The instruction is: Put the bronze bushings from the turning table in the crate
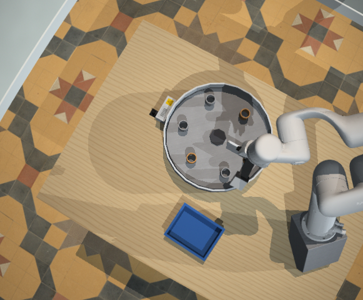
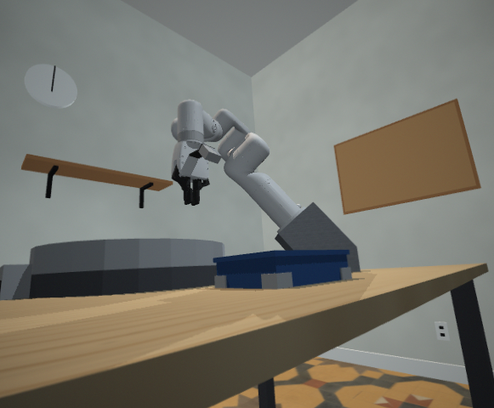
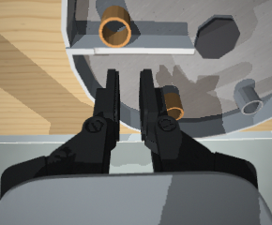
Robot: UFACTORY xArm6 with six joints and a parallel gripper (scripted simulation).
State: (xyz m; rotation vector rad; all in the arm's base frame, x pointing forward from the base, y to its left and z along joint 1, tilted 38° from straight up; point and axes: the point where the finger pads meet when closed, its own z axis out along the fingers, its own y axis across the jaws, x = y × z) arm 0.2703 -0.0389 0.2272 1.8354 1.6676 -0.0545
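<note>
The turning table [image 1: 217,137] holds three visible bronze bushings [image 1: 245,113] [image 1: 191,157] and three steel bushings [image 1: 210,99] [image 1: 183,125] [image 1: 225,172]. My gripper [image 1: 246,169] [image 2: 191,200] hangs well above the table's near-right rim. In the wrist view its fingers stand nearly together with nothing between them. A bronze bushing [image 3: 173,104] stands on the turning table below, just right of the right finger and partly hidden by it. Another bronze bushing [image 3: 114,32] shows further up. The blue crate [image 1: 194,231] is empty.
A dark hub [image 1: 218,136] sits at the turning table's centre and a raised rim runs round it. A small control box [image 1: 164,108] is fixed at its left side. The arm's base [image 1: 317,245] stands right of the crate.
</note>
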